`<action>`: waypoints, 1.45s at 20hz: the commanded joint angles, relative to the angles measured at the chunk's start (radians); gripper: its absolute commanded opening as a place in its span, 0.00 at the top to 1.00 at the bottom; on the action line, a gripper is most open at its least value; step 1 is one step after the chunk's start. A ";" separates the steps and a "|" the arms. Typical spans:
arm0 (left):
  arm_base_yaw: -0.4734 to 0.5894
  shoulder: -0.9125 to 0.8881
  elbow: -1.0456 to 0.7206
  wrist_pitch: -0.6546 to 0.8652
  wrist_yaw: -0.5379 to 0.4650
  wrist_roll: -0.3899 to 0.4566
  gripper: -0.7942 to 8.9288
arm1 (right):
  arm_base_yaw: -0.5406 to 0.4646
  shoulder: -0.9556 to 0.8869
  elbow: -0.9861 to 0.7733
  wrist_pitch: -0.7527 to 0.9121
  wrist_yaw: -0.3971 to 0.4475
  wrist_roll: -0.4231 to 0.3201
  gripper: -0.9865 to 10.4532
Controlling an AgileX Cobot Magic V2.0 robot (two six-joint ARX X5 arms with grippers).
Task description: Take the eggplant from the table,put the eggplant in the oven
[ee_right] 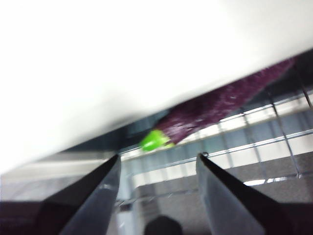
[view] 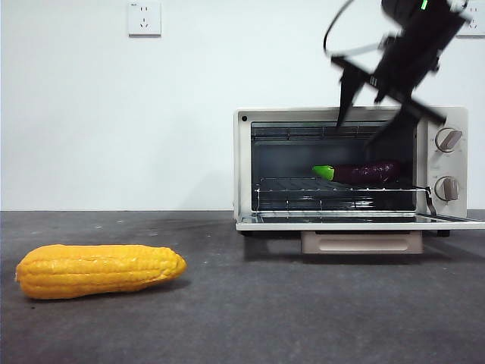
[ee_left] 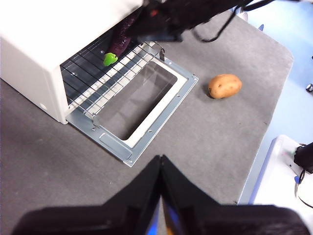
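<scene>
The dark-purple eggplant (view: 367, 172) with its green stem end lies on the wire rack inside the cream-white oven (view: 243, 163), whose door hangs open and flat. In the right wrist view the eggplant (ee_right: 220, 105) lies just beyond my right gripper (ee_right: 157, 161), which is open and holds nothing. In the front view that gripper (view: 364, 125) hangs in front of the oven's upper opening, above the eggplant. My left gripper (ee_left: 161, 161) is shut and empty, high over the table (ee_left: 215, 132) in front of the oven door; from there the eggplant (ee_left: 120, 41) shows on the rack.
A yellow corn cob (view: 98, 270) lies on the table at the front left. A brown potato (ee_left: 225, 86) lies beside the open door (ee_left: 132, 105). The table's edge and a white object (ee_left: 283, 181) show beyond it.
</scene>
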 commanded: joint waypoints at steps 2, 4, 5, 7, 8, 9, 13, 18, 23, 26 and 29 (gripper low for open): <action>-0.003 0.002 -0.006 0.008 0.003 0.013 0.92 | 0.001 -0.088 0.004 -0.063 -0.018 -0.126 0.69; -0.003 0.002 -0.006 0.008 0.003 0.013 0.92 | 0.001 -0.135 0.004 -0.120 -0.018 -0.191 0.69; -0.003 0.002 -0.006 0.009 0.003 0.013 0.92 | 0.001 -0.160 0.004 -0.151 -0.017 -0.229 0.69; -0.003 0.002 -0.006 0.008 0.004 0.013 0.92 | 0.001 -0.211 0.004 -0.211 -0.016 -0.293 0.69; -0.003 0.002 -0.006 0.008 0.004 0.013 0.92 | 0.001 -0.237 0.004 -0.240 -0.016 -0.324 0.69; -0.003 0.002 -0.006 0.009 0.004 0.013 0.92 | 0.001 -0.262 0.004 -0.264 -0.013 -0.349 0.69; -0.003 0.002 -0.006 0.011 0.004 0.013 0.92 | 0.001 -0.378 0.004 -0.353 -0.002 -0.444 0.69; -0.003 0.002 -0.006 0.011 0.003 0.013 0.92 | 0.001 -0.522 0.004 -0.443 -0.002 -0.507 0.69; -0.003 0.002 -0.006 0.012 0.004 0.013 0.92 | 0.001 -0.660 0.004 -0.544 -0.002 -0.552 0.69; -0.003 0.002 -0.006 0.016 0.004 0.013 0.92 | 0.001 -0.735 0.004 -0.602 -0.002 -0.560 0.70; -0.003 0.002 -0.006 0.015 0.003 0.013 0.92 | 0.001 -0.801 0.004 -0.678 -0.002 -0.587 0.72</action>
